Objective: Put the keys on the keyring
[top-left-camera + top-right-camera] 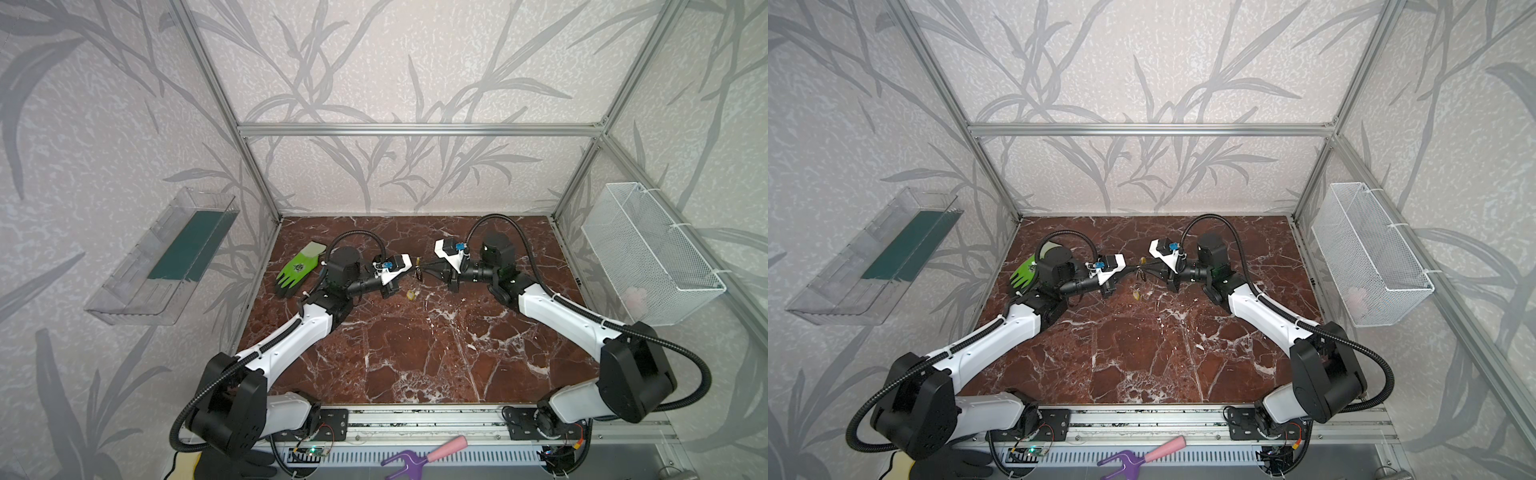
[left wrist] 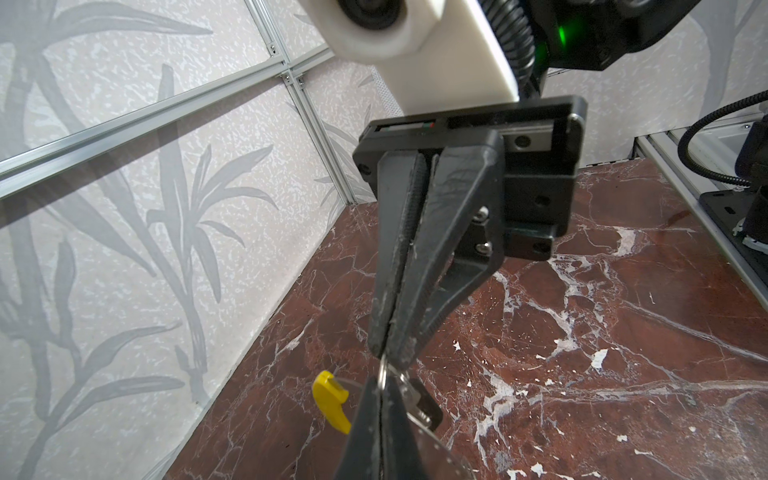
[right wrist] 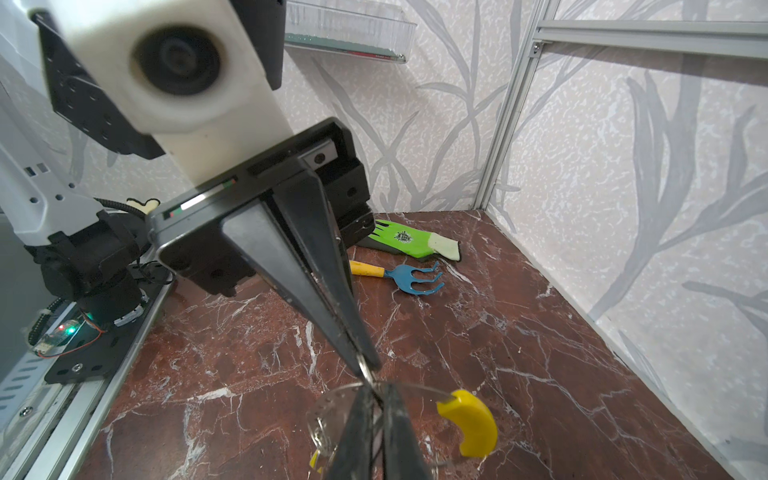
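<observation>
Mid-table, above the marble [image 1: 415,353]: left gripper [image 3: 365,365] and right gripper [image 2: 386,359] clenched tip to tip at the keyring [image 3: 469,424] (whose grip, unclear); its yellow segment [image 2: 330,401] faces the back wall [image 1: 415,174].

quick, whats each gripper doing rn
left gripper: closed on the thin grey loop with a yellow segment
right gripper: closed; what it pinches is unclear

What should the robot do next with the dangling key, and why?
Probably keep the left tool still while the right tool eases the key along the keyring: both tools meet tip to tip, pinched shut there, with the key dangling.
</observation>
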Motion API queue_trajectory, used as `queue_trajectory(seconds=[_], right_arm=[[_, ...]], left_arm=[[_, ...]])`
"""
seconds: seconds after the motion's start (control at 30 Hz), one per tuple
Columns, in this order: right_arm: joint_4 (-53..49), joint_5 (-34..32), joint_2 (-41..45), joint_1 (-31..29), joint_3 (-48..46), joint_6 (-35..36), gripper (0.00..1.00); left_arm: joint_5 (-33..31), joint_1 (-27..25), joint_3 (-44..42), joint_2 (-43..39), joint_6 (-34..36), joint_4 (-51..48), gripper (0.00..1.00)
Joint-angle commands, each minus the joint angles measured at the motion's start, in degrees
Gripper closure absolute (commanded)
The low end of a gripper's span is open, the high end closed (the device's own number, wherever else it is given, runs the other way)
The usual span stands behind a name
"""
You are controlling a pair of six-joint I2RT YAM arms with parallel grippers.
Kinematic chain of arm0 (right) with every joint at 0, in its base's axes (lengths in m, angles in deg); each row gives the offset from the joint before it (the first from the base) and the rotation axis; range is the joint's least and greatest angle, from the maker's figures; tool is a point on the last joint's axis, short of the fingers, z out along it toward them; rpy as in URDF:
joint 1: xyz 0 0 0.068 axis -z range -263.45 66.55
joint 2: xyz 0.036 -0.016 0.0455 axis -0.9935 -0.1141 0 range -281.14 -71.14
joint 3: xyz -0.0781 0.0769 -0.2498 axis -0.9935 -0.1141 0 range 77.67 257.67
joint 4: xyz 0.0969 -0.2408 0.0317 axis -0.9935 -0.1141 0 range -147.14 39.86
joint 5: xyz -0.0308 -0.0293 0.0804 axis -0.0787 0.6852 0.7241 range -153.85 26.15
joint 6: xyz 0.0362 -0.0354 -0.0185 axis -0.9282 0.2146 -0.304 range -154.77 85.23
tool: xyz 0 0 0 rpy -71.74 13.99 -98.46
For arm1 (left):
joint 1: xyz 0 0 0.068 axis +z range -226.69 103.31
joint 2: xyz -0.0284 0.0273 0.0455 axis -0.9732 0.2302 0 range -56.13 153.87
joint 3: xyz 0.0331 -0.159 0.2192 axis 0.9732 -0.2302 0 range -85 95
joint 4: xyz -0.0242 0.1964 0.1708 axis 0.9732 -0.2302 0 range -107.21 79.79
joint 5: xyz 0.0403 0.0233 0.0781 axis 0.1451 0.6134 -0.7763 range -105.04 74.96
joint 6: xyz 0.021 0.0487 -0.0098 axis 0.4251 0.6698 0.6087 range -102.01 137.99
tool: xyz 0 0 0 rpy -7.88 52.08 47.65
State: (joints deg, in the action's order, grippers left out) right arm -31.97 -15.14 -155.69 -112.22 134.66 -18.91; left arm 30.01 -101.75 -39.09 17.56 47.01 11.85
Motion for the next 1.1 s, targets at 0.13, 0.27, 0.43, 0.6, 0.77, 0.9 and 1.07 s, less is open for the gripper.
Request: queue_trajectory(seconds=[0.13,0.27,0.43,0.6,0.77,0.9,1.07], right_arm=[[-1.8,2.2,-1.3,-0.3,2.6,0.8,0.87],[-3.3,3.3,-1.7,-0.3,3.0,1.7,0.91],[-3.4,4.9,-2.7,-0.3,3.3,1.7,0.94],[-3.6,5.3,-2.4,-0.3,3.6,2.3,1.00],[-7.4,4.0,-2.0,-0.3,5.2,2.6,1.00],[-18.6,1.0,-2.6,-0.3,9.6,4.8,1.00],[-30.3,-2.7,-3.9,-0.3,15.0,6.7,1.00]], left_arm=[[2.6,-0.1,0.6,-0.8,1.1,0.6,1.00],[2.2,0.0,0.4,-1.0,1.3,1.5,1.00],[2.6,0.0,0.5,-1.3,1.0,1.9,1.00],[1.8,0.0,0.6,-1.0,1.8,0.7,1.00],[-1.6,-0.1,2.0,-1.0,6.1,-4.9,1.00],[-7.8,-0.3,3.6,-2.0,12.2,-11.3,0.81],[-13.3,-1.0,6.1,-2.8,19.5,-18.1,0.79]])
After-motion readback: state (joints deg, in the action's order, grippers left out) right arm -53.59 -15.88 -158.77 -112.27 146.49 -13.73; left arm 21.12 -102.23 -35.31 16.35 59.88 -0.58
